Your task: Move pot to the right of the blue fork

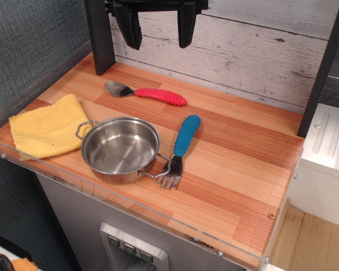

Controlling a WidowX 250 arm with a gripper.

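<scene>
The shiny steel pot (120, 149) sits upright and empty near the front left of the wooden counter. Its right wire handle touches the tined head of the blue fork (181, 148), which lies just to the pot's right, handle pointing away toward the back. My gripper (160, 31) hangs at the top of the view, high above the counter's back edge, open and empty, its two black fingers (130, 28) spread apart. It is well behind and above the pot.
A red-handled metal spoon (148, 94) lies behind the pot. A folded yellow cloth (48, 127) lies to the pot's left, touching it. A dark post (99, 34) stands back left, another dark post (323, 68) at right. Bare wood (243, 164) extends right of the fork.
</scene>
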